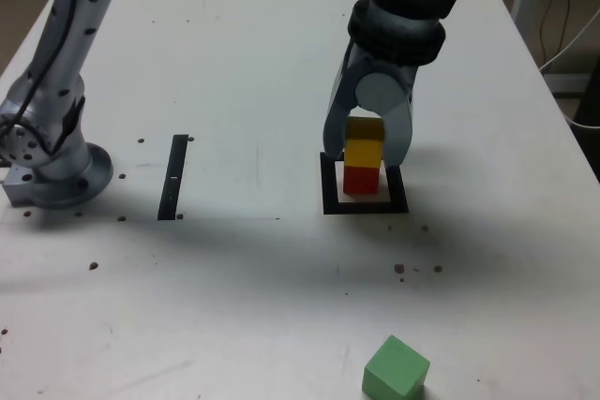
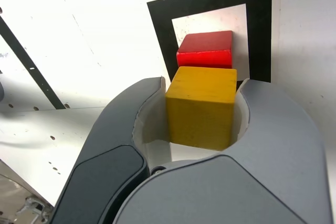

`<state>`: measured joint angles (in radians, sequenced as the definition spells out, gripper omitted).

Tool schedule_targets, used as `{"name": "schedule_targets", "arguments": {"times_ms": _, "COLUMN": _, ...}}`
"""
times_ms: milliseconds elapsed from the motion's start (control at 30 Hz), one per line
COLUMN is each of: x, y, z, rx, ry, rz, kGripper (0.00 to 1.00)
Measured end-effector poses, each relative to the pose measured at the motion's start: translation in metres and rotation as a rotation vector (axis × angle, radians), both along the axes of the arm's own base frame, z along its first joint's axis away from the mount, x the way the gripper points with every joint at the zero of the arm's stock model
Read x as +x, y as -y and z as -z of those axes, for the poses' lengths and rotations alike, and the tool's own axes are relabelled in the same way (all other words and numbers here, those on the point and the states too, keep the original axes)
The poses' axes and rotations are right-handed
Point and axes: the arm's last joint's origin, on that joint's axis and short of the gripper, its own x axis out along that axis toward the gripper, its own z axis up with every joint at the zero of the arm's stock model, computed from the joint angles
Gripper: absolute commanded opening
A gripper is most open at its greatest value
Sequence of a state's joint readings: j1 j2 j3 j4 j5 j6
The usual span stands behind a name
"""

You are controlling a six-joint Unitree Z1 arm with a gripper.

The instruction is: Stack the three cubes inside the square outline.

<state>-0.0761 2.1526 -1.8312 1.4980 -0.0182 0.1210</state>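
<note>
A red cube [image 1: 361,180] [image 2: 205,51] sits inside the square outline [image 1: 330,196] [image 2: 160,30], a thick black border with a white centre. Directly over the red cube is a yellow cube [image 1: 364,142] [image 2: 201,106], and my gripper [image 1: 366,152] [image 2: 202,95] is shut on it, one grey finger on each side. In the exterior view the yellow cube looks to rest on or just above the red one; I cannot tell if they touch. A green cube [image 1: 396,369] lies apart, near the table's front edge.
A narrow black strip [image 1: 173,176] [image 2: 26,61] is marked on the white table toward the exterior view's left. The arm's grey base [image 1: 52,170] stands at the far left of that view. Small dark specks dot the table surface.
</note>
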Motion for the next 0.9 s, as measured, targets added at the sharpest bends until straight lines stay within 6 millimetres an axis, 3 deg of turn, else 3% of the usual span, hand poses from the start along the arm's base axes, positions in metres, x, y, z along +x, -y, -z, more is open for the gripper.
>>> {"name": "schedule_targets", "arguments": {"times_ms": 367, "x": 0.0, "y": -0.004, "z": 0.005, "rx": 0.001, "ry": -0.013, "rz": -0.01, "kGripper": 0.35}}
{"name": "schedule_targets", "arguments": {"times_ms": 467, "x": 0.0, "y": -0.005, "z": 0.005, "rx": 0.0, "ry": -0.012, "rz": -0.011, "kGripper": 0.48}}
{"name": "schedule_targets", "arguments": {"times_ms": 567, "x": 0.001, "y": -0.005, "z": 0.007, "rx": -0.003, "ry": -0.016, "rz": -0.009, "kGripper": 0.73}}
{"name": "schedule_targets", "arguments": {"times_ms": 633, "x": 0.002, "y": -0.006, "z": 0.008, "rx": -0.011, "ry": -0.015, "rz": -0.004, "kGripper": 0.85}}
{"name": "schedule_targets", "arguments": {"times_ms": 733, "x": 0.002, "y": -0.006, "z": 0.009, "rx": -0.017, "ry": -0.013, "rz": 0.001, "kGripper": 0.91}}
{"name": "schedule_targets", "arguments": {"times_ms": 900, "x": 0.002, "y": -0.006, "z": 0.011, "rx": -0.018, "ry": -0.016, "rz": 0.001, "kGripper": 0.92}}
